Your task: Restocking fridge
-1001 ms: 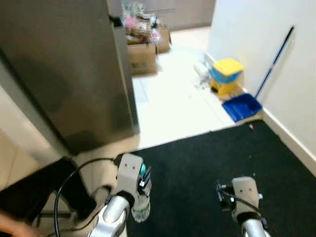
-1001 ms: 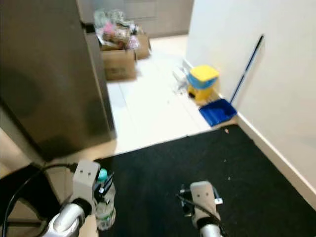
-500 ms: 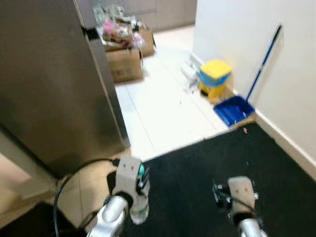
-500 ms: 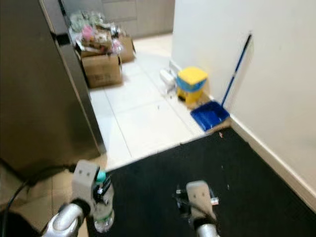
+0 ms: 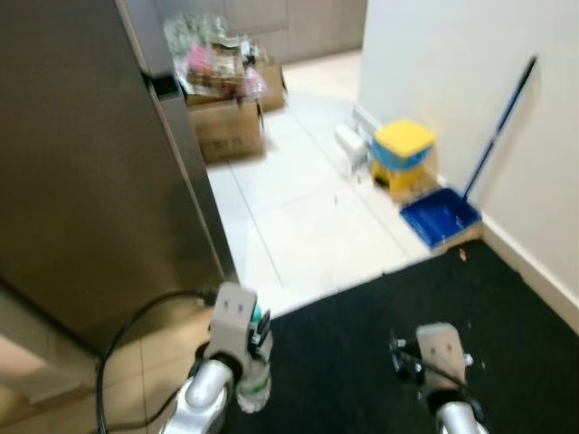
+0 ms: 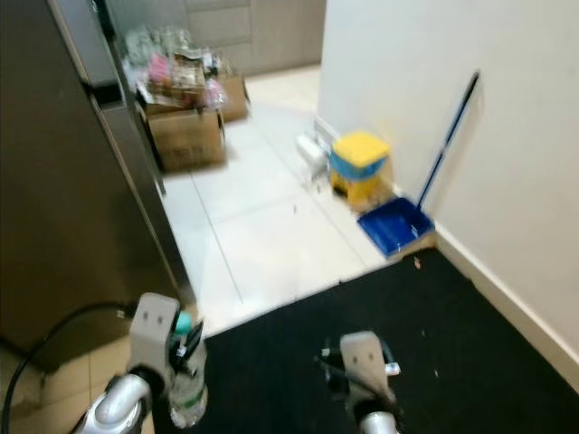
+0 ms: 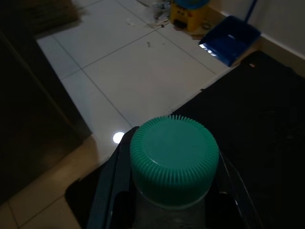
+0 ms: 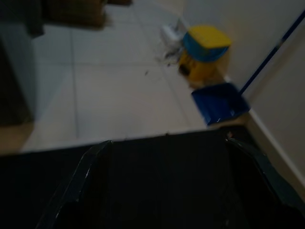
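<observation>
Our left end effector [image 7: 174, 200] pinches a water bottle [image 5: 254, 380] with a green cap [image 7: 174, 161], low beside the big grey fridge [image 5: 90, 163]. Our right end effector [image 8: 167, 186] is spread wide over the black mat [image 5: 362, 325].

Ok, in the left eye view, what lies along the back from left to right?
Fridge → cardboard box full of packets → yellow and blue bin → blue dustpan → its blue handle leaning on the wall.

Green ribbed bottle cap [image 7: 174, 159], blue dustpan [image 5: 441, 217], black mat [image 5: 380, 325]
</observation>
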Controlling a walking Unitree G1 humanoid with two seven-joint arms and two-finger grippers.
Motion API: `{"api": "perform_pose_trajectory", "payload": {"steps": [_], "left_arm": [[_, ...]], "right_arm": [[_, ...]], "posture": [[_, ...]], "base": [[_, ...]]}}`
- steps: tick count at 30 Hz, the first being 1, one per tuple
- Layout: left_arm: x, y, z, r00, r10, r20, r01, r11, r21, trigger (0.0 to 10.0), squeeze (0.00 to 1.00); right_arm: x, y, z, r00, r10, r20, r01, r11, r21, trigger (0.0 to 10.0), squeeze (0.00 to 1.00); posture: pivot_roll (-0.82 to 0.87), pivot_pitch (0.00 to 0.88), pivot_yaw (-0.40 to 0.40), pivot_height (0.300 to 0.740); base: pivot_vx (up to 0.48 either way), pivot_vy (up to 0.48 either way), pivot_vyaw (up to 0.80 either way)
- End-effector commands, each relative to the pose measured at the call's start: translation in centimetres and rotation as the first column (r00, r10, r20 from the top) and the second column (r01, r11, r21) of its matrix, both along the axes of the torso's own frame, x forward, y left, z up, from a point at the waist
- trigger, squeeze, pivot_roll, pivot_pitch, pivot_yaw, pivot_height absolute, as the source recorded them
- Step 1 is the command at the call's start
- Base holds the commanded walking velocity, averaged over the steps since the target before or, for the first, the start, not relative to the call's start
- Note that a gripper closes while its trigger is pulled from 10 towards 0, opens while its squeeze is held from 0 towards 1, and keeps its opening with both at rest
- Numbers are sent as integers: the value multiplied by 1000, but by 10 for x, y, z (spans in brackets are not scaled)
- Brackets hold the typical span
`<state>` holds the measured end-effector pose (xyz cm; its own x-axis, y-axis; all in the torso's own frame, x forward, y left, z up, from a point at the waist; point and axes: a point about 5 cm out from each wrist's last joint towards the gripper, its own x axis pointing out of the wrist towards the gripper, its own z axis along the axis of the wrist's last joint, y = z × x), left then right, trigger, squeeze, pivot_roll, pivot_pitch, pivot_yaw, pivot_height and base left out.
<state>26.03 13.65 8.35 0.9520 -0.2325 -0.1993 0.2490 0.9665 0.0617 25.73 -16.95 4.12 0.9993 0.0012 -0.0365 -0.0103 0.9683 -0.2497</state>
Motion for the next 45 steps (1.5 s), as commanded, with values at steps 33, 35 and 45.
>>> {"api": "perform_pose_trajectory", "payload": {"steps": [33,35,45], "left_arm": [[-7,16,-9,997,78,-26,-77,996,52,10000,0],[-9,21,-10,995,100,-26,-99,993,61,10000,0],[-14,32,-13,985,168,-27,-165,982,92,10000,0]], "right_arm": [[-4,10,-9,998,54,-45,-54,999,6,10000,0],[-4,10,-9,997,55,-44,-55,998,7,10000,0],[-3,17,-8,992,117,-48,-117,993,7,10000,0]], "posture": [[-88,192,41,740],[-88,192,41,740],[-85,192,44,740]], "base": [[328,0,0],[306,0,0],[118,0,0]]}}
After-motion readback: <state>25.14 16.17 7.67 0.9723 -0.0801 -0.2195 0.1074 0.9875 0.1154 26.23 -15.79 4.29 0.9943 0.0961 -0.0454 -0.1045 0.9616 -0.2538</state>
